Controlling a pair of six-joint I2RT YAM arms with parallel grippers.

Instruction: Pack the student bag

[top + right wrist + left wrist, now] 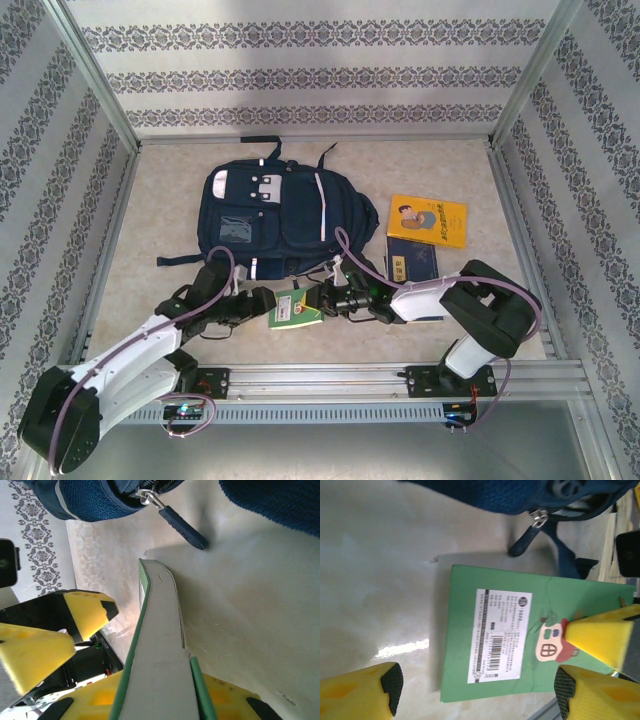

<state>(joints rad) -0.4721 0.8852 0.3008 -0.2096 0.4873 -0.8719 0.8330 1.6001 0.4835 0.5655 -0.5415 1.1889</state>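
Right gripper point(323, 298) pinches green book point(295, 311); left gripper point(268, 301) wide apart, empty. I'd hold pinch firm, steer toward student bag point(265, 215), 12 o'clock.

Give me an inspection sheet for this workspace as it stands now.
Surface: beige table, some glare.
Job's things: student bag flat, front up; green book at its near edge; yellow book and dark blue book to its right.
Clutter: nothing seen.
Grippers: right gripper shut on the green book; left gripper open over it.
Cables: purple-grey cable loops along each arm.
Surroundings: patterned walls, metal frame.
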